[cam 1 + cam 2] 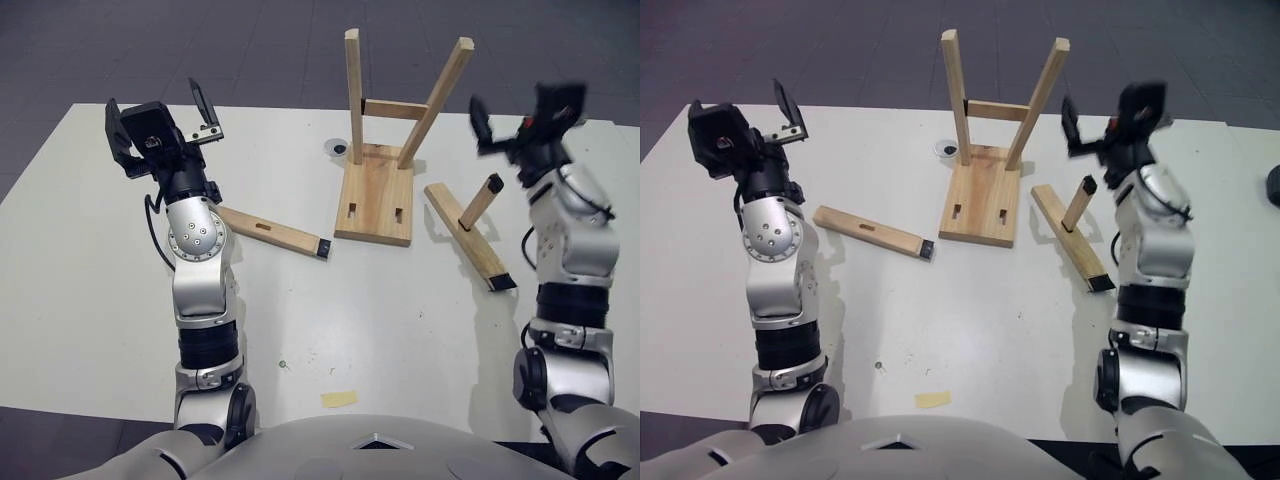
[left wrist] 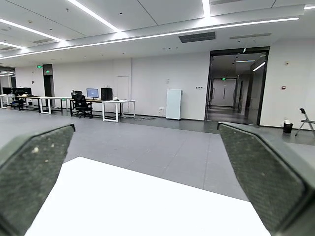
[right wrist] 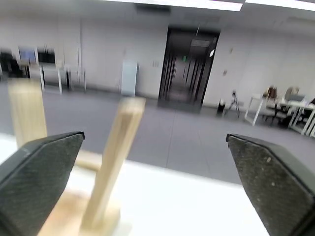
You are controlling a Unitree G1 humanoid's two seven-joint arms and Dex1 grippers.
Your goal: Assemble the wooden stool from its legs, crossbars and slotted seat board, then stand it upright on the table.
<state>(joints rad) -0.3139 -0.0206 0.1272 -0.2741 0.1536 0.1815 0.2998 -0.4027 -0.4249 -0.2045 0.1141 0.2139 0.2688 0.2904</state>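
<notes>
assembly half done: seat board (image 1: 374,195) on table (image 1: 90,250) holds two legs (image 1: 353,90). left claw (image 1: 160,120) and right claw (image 1: 520,115) hang released, empty. next: likely grasp loose leg (image 1: 272,232).

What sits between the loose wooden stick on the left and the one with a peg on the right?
The seat board lies flat there with two legs standing up from it, joined by a crossbar, as the left eye view shows.

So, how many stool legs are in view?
4. Two upright legs stand in the board; a third leg lies left of it; a fourth leg lies right of it, a crossbar stuck in it.
</notes>
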